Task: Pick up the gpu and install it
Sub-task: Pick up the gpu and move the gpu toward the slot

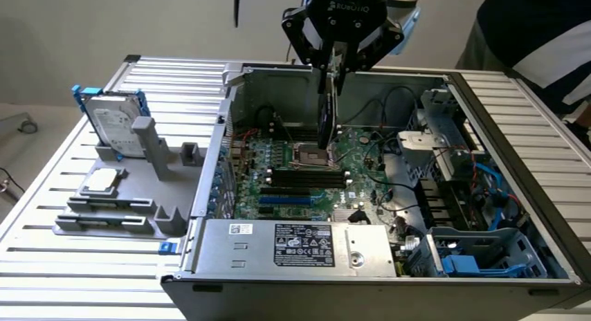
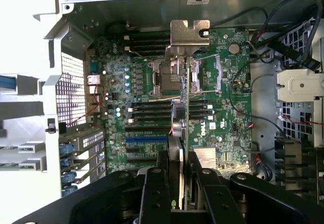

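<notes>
I see the gripper (image 1: pixel 331 72) fingers pinching the gpu (image 1: pixel 325 117) by its upper long edge, card upright below them, long axis level, metal bracket (image 2: pixel 188 34) at the back end, over the motherboard (image 1: pixel 295 186) middle inside the open case (image 1: pixel 517 217).

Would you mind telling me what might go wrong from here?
1. The gpu, clamped in the gripper, is held level, its bracket at the back end, above the CPU socket; lowering it like this could strike the socket.
2. It seems unaligned with the blue slots, so seating may fail.
</notes>
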{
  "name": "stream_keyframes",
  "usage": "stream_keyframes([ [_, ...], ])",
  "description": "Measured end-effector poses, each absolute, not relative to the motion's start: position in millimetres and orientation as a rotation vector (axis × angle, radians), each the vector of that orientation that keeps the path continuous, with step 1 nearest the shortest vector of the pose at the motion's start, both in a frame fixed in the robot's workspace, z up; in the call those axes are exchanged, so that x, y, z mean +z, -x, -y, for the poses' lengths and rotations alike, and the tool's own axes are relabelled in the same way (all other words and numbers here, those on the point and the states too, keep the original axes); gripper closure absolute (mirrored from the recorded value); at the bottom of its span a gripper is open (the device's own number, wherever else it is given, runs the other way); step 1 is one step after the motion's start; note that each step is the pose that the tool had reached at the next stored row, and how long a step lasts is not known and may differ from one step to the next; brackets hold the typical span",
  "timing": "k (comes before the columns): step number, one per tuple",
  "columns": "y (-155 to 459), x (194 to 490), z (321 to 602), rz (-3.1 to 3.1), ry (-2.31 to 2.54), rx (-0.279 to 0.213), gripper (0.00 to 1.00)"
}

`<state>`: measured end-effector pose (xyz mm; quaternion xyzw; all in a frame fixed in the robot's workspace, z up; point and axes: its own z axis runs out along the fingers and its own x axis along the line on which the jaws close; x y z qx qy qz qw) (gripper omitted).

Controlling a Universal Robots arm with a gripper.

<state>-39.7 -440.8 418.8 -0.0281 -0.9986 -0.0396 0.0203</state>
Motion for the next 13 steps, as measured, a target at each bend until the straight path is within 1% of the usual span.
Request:
stream_keyframes([
  [6,39.7,418.3,440.8,3.095,0.074,-0.122,0.73],
  [13,39.7,416.3,440.8,3.09,-0.118,-0.12,0.73],
])
